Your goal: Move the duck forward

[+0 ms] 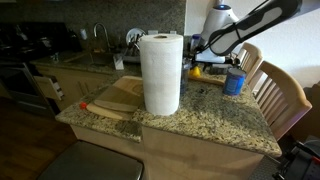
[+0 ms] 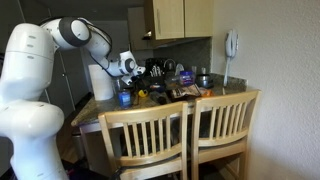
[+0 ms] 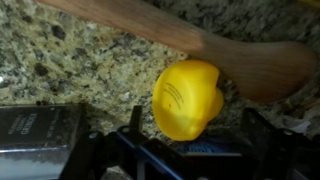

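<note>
The duck is a small rounded yellow toy on the speckled granite counter, in the middle of the wrist view. My gripper hangs right over it, open. The left finger is close beside the duck and the right finger is about as near on its other side. In an exterior view the duck is a small yellow spot under the gripper, behind the paper towel roll. In an exterior view it shows next to the blue cup.
A tall paper towel roll and a wooden cutting board stand on the counter. A blue cup is near the duck. A wooden utensil lies just beyond the duck. Wooden chairs line the counter edge.
</note>
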